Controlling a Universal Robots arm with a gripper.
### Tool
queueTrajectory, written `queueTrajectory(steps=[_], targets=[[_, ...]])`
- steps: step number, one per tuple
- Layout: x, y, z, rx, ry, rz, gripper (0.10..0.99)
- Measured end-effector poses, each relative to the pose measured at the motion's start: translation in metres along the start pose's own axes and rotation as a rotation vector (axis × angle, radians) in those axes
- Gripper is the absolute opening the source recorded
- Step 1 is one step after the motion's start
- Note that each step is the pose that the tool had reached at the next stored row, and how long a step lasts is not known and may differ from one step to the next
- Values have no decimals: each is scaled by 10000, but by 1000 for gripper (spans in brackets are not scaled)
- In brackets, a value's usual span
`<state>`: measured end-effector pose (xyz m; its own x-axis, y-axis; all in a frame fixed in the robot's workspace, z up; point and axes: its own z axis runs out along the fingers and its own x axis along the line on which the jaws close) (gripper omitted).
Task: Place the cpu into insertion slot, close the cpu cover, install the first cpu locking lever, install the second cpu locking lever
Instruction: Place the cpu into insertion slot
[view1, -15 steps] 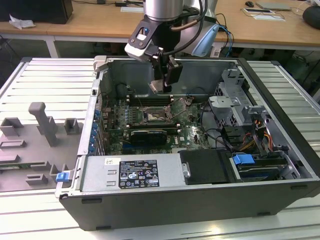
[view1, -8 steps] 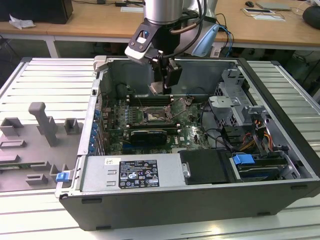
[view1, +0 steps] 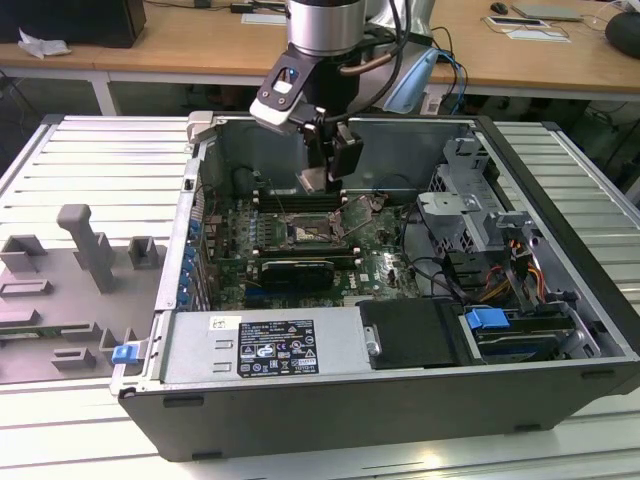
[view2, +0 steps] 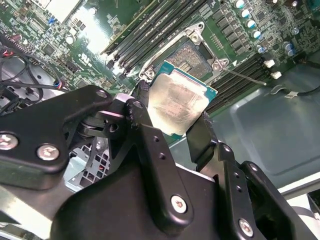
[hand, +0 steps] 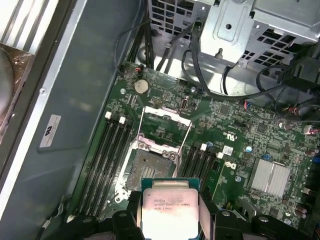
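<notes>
1. The black two-fingered claw (view1: 322, 180) hangs from the silver arm inside the open dark grey computer case (view1: 450, 400); its fingers (view2: 145, 125) are drawn in just to chip width and clamp two opposite edges of the cpu (view2: 180, 100), a small flat square chip with a pale silvery-beige top and a green rim.
2. In the exterior view the chip (view1: 313, 180) sits at the claw's tip, above the green motherboard (view1: 385, 262) and apart from it; it is not seated in anything.
3. In the first wrist view the claw (hand: 170, 216) and the chip (hand: 169, 212) appear in front of the insertion slot (hand: 145, 165), a square dark socket with a thin metal rim; the socket is bare, with nothing resting in it.
4. The cpu cover (hand: 159, 146), a thin silvery metal frame with a large central window, is swung up off the socket and stands open on its far side; the board shows through its window.
5. In the second wrist view the socket (view2: 192, 55) lies just past the held chip; long narrow black memory slots (view2: 150, 35) run along both sides of it.
6. In the exterior view the socket (view1: 305, 232) sits near the middle of the board, below the claw; the case rests on a pale grey ribbed table (view1: 90, 150), with grey moulded fixture blocks (view1: 85, 240) at the exterior view's left.
</notes>
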<state>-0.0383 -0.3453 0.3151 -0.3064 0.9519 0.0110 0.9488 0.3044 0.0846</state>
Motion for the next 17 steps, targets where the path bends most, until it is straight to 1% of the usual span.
queueTrajectory(steps=[1, 3, 5, 17], targets=[[0, -1, 10, -3, -25, 304, 541], [0, -2, 21, -7, -55, 657, 541], [0, -2, 25, -7, -70, 824, 541], [-1, -5, 60, -11, -97, 1144, 541]])
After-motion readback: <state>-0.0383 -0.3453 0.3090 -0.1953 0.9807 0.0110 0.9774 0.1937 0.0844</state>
